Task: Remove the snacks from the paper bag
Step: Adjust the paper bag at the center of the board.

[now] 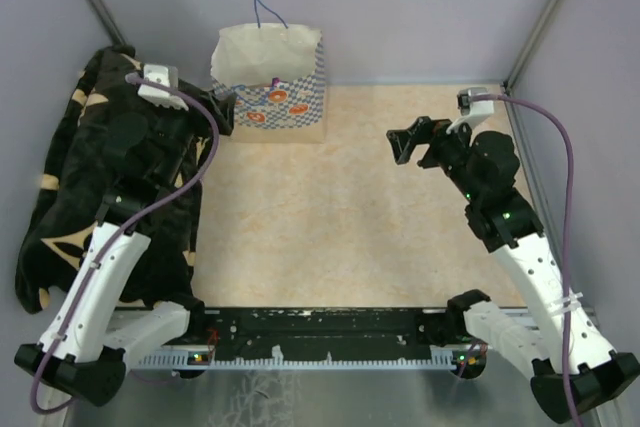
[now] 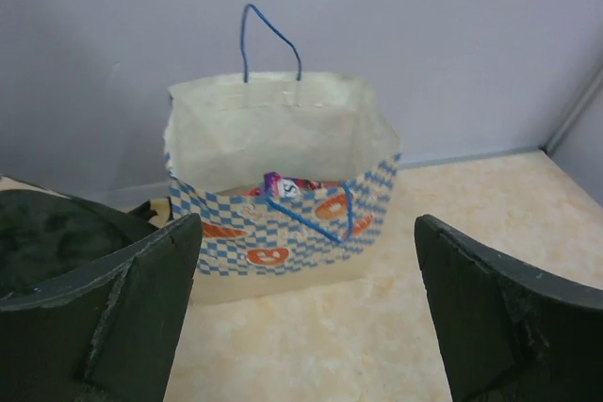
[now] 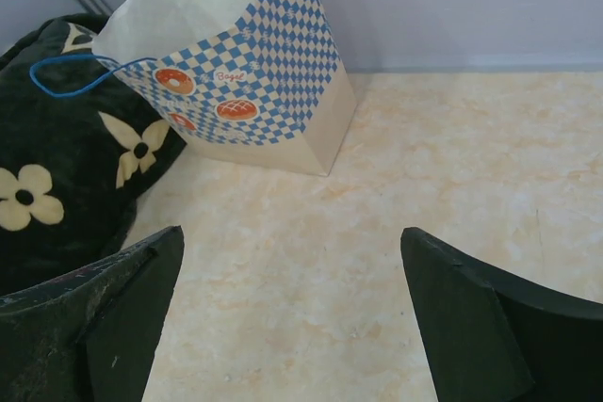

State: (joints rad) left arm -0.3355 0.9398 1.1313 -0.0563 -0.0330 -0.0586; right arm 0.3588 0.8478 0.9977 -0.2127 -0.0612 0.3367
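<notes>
The paper bag (image 1: 270, 82) stands upright and open at the back of the table, cream with a blue checkered band; it also shows in the left wrist view (image 2: 283, 185) and the right wrist view (image 3: 240, 63). A purple-pink snack packet (image 2: 283, 185) pokes up inside it; the other snacks are hidden. My left gripper (image 1: 222, 107) is open and empty, just left of the bag, its gap (image 2: 306, 317) facing the bag's front. My right gripper (image 1: 412, 142) is open and empty over the table, well right of the bag, its gap (image 3: 292, 317) above bare tabletop.
A black floral blanket (image 1: 70, 167) lies bunched along the left side under the left arm, and shows in the right wrist view (image 3: 57, 167). Grey walls enclose the back and sides. The beige tabletop (image 1: 340, 217) lies between the arms.
</notes>
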